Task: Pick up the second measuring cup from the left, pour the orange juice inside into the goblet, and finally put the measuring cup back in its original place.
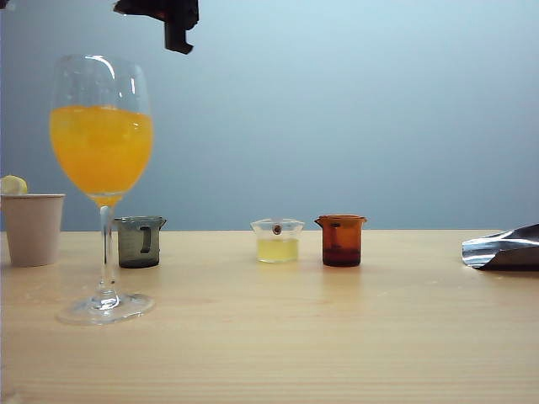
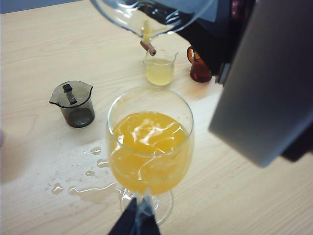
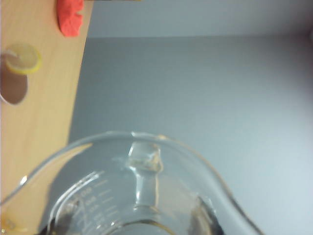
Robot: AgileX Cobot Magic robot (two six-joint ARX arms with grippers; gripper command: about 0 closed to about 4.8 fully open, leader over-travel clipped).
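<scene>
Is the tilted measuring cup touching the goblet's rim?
Apart. The left wrist view shows the measuring cup, carried by the right hand, tipped above the goblet, with bare table visible between its spout and the rim.

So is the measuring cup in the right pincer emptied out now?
Looks emptied: the tipped measuring cup shows clear glass in the right wrist view, and the orange juice sits in the goblet.

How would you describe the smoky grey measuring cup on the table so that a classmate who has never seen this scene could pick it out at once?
Find the tall goblet of orange juice at the left of the wooden table. Just behind its stem, to the right, stands the smoky grey measuring cup. It is the only dark grey cup; the next one is clear with pale yellow liquid, the one after it amber brown.
</scene>
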